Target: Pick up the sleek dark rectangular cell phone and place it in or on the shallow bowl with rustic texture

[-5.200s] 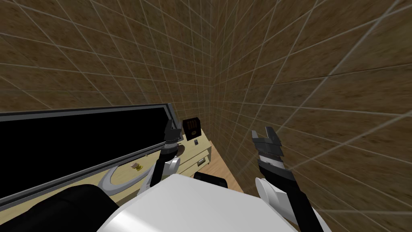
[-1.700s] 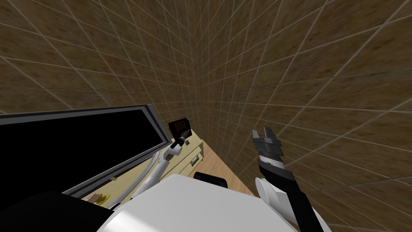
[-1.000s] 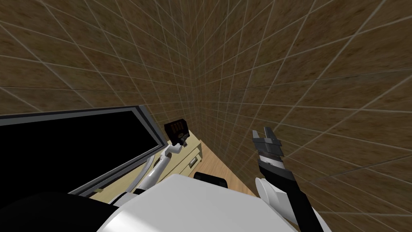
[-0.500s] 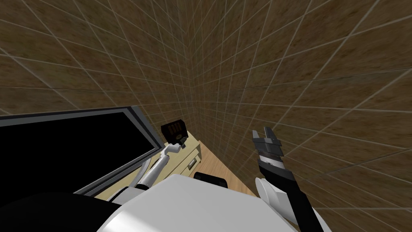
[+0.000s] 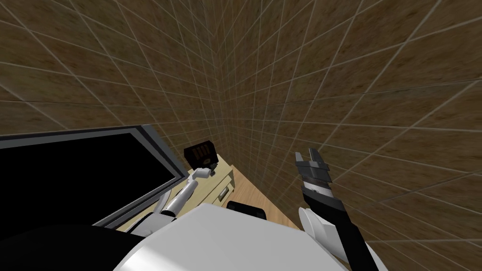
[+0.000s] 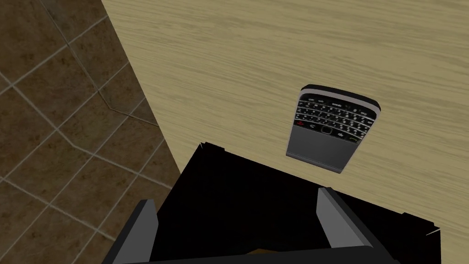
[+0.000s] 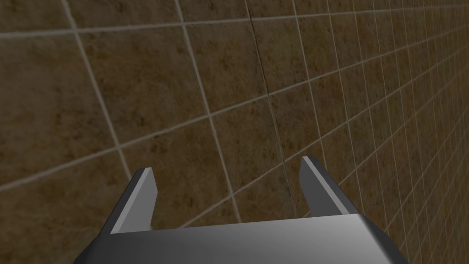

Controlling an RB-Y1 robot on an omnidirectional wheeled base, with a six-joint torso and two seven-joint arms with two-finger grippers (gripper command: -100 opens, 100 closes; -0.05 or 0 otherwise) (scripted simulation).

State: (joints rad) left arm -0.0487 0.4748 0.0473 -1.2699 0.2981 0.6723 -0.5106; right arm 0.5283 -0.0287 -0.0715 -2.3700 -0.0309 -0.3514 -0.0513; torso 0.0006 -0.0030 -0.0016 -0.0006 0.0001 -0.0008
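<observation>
Left hand (image 6: 236, 198) spread wide, empty, near the phone (image 6: 332, 129).

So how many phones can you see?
1. The phone lies flat on the pale wooden top, next to the black box, ahead of the left gripper's open fingers. Others may be hidden.

Left arm (image 5: 181, 195) stretched forward, right arm (image 5: 325, 198) raised, both jaws open.
</observation>
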